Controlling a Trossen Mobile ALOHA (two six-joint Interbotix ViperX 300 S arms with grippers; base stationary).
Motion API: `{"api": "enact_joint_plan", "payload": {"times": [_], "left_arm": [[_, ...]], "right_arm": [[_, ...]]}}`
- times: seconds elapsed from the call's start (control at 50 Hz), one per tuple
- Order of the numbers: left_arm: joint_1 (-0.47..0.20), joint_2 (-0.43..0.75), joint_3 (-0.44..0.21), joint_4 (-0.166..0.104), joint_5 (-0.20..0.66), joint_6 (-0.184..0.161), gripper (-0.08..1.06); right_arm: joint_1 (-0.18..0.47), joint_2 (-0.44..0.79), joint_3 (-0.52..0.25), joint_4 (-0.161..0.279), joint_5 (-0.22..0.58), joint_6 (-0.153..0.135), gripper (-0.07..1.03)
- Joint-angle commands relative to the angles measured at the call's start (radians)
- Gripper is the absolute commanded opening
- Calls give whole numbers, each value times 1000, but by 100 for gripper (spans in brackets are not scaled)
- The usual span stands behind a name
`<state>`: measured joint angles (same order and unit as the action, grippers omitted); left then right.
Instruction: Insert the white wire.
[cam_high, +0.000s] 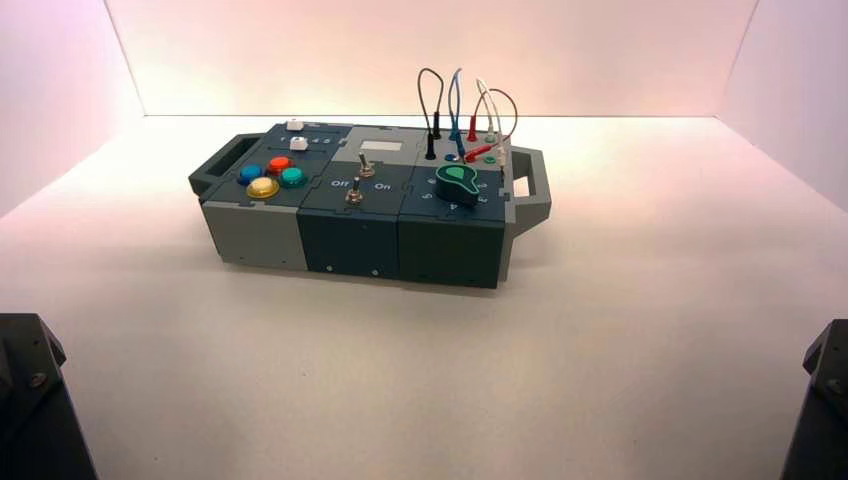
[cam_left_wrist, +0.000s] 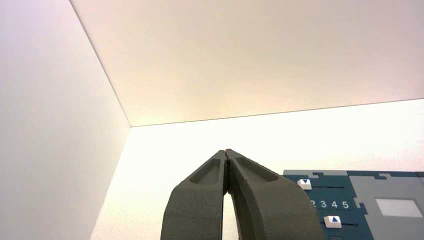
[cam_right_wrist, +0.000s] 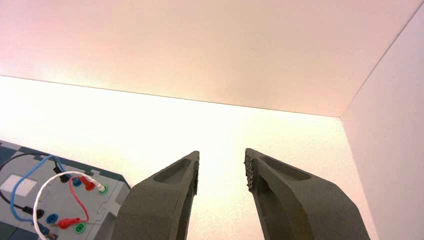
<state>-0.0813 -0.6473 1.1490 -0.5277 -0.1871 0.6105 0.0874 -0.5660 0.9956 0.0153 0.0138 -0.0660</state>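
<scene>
My right wrist view's bottom edge cuts off the near end of the white wire (cam_right_wrist: 42, 200). My left gripper (cam_left_wrist: 225, 192) hides part of the number row (cam_left_wrist: 329, 204), and both my arms run out of the high view.

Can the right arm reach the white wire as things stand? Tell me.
Probably yes: the right gripper stands open and empty, and the white wire arches above the box, though neighbouring wires crowd it.

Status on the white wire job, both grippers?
Right gripper open and empty, off the box's right side; left gripper shut, parked left. White wire: one plug at the far green socket, other end unclear. Red wire crowds it.
</scene>
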Motion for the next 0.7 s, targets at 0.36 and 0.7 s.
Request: {"api": "enact_joint_plan", "payload": {"times": [0.36, 0.7], "left_arm": [[-6, -17, -17, 3, 5, 3, -3], [-103, -20, -51, 34, 175, 72, -3]], "right_arm": [[18, -14, -14, 8, 37, 3, 49], [144, -31, -64, 6, 230, -3, 49]]}}
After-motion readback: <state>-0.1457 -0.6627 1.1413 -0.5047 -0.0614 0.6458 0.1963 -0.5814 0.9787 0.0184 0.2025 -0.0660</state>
